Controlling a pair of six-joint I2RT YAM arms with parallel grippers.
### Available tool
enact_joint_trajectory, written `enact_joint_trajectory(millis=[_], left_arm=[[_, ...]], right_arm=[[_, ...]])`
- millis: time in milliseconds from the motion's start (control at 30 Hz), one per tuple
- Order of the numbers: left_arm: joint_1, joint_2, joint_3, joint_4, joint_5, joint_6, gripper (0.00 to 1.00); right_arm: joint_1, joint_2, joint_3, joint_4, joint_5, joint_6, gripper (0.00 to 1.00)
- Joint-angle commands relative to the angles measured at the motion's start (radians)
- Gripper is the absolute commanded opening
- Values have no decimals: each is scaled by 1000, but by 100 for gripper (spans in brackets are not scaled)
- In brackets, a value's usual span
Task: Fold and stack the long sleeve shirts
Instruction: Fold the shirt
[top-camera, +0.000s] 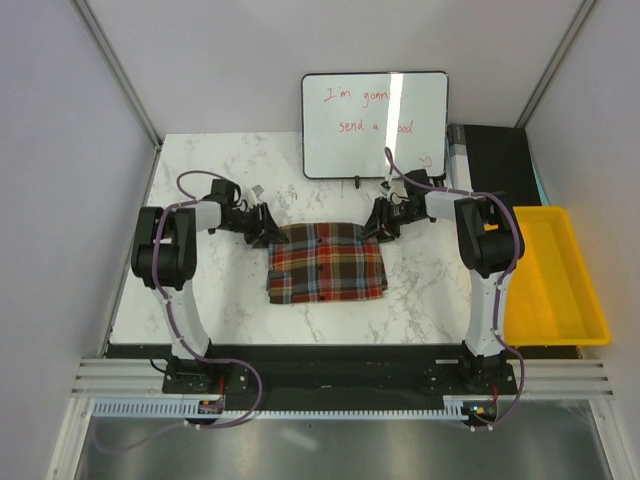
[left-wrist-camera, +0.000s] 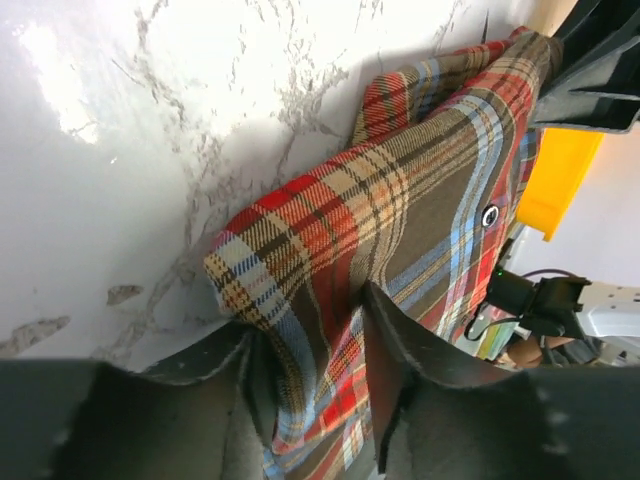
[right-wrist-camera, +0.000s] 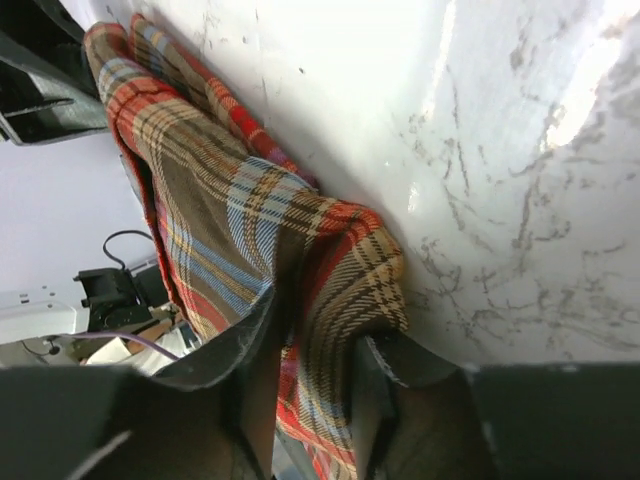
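left gripper clamped on the far left corner of the folded plaid shirt. right gripper clamped on its far right corner. shirt lies mid marble table, well apart from yellow bin at right.

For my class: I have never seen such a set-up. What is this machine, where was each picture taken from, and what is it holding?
Two robot arms are bolted at the near edge of a marble table. The wide picture looks down from above and behind them; the other two come from a camera on each wrist. A folded plaid shirt lies on the table. The left hand and the right hand each pinch one far corner of it. A whiteboard stands at the back; a yellow bin sits to the right.
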Motion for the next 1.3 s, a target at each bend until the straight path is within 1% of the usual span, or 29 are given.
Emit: enact_joint_trajectory(millis=[0, 33, 67, 100, 233, 267, 367, 400, 433, 467, 500, 533, 567, 600, 633, 667, 700, 733, 767, 833, 867, 900, 967, 1067, 1133, 1167, 1200, 1233, 1267], left_arm=[[-14, 34, 33, 13, 33, 39, 33], [-14, 28, 38, 16, 59, 56, 28], [-14, 19, 50, 18, 88, 75, 21], [-14, 3, 58, 21, 91, 120, 2], [-6, -98, 185, -8, 133, 294, 2], [-6, -109, 216, -28, 153, 361, 2], [-8, -162, 296, -94, 194, 605, 2], [-11, -185, 297, -105, 193, 773, 2], [-11, -213, 261, -105, 196, 863, 2], [-11, -277, 229, -105, 220, 965, 2], [-11, -311, 192, -104, 232, 1171, 2], [-11, -345, 105, -105, 242, 1278, 2], [-11, -439, 46, -104, 266, 1399, 2], [-11, -483, -15, -90, 280, 1610, 2], [-11, -532, -125, -81, 291, 1685, 2], [-11, -567, -176, -73, 311, 1749, 2], [-11, -639, -225, -73, 320, 1875, 2], [-11, -670, -326, -74, 328, 1941, 2], [-12, -696, -376, -79, 334, 2006, 2], [-17, -739, -493, -225, 325, 2310, 2], [-14, -747, -526, -281, 303, 2439, 2], [-14, -756, -557, -315, 300, 2572, 2], [-14, -790, -640, -349, 318, 2682, 2], [-14, -845, -720, -366, 354, 2777, 2], [-14, -896, -761, -378, 364, 2801, 20], [-14, -913, -772, -384, 369, 2814, 47], [-14, -929, -787, -390, 371, 2821, 55], [-14, -946, -792, -416, 375, 2822, 59], [-14, -981, -790, -432, 378, 2828, 67]], right_arm=[[26, 49, -44, 30, 110, -78, 28], [28, 26, -32, 38, 104, -91, 15], [34, 12, -16, 40, 98, -129, 7], [35, -12, 19, 38, 94, -152, 0], [46, -107, 122, 21, 113, -327, 0], [54, -126, 146, 9, 120, -448, 0], [91, -209, 194, -11, 188, -636, 0], [106, -265, 170, -11, 252, -774, 0], [133, -298, 142, 20, 283, -851, 0], [146, -334, 102, 50, 295, -912, 0], [158, -424, -7, 95, 312, -1042, 0], [192, -474, -78, 209, 359, -1104, 0], [206, -523, -152, 277, 369, -1159, 0], [212, -622, -314, 343, 361, -1216, 0], [230, -670, -397, 498, 343, -1350, 0], [245, -718, -483, 552, 331, -1464, 0], [256, -802, -648, 602, 308, -1552, 0], [264, -834, -718, 697, 282, -1677, 0], [266, -862, -772, 677, 215, -1771, 0], [287, -916, -870, 577, 184, -1928, 0], [295, -928, -902, 560, 173, -2048, 0], [299, -951, -971, 567, 165, -2098, 0], [315, -983, -1022, 595, 151, -2170, 0], [318, -1074, -1067, 451, 111, -2261, 0], [319, -1163, -1097, 352, 98, -2345, 13], [319, -1225, -1111, 307, 91, -2367, 27], [319, -1261, -1137, 261, 85, -2395, 59], [319, -1293, -1148, 227, 87, -2413, 70], [319, -1350, -1153, 192, 85, -2433, 76]])
